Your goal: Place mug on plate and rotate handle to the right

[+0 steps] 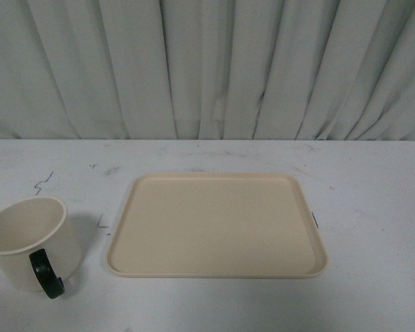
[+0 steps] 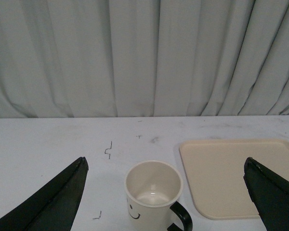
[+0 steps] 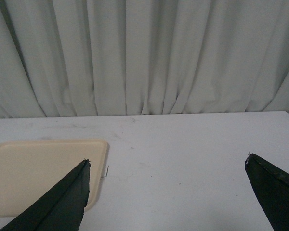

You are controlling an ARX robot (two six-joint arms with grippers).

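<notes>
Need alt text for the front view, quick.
A cream mug stands upright on the white table, left of the beige plate and apart from it. Its black handle faces the camera. Neither arm is in view.

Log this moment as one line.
mug upright on table, left of plate | handle on near side | plate empty | left pincer open | right pincer open

Mug [image 1: 29,242] was coloured cream-white, smiley face [image 2: 134,213] drawn on it in black, handle [image 1: 45,274] finished in glossy black, plate [image 1: 214,225] tinted plain beige
</notes>
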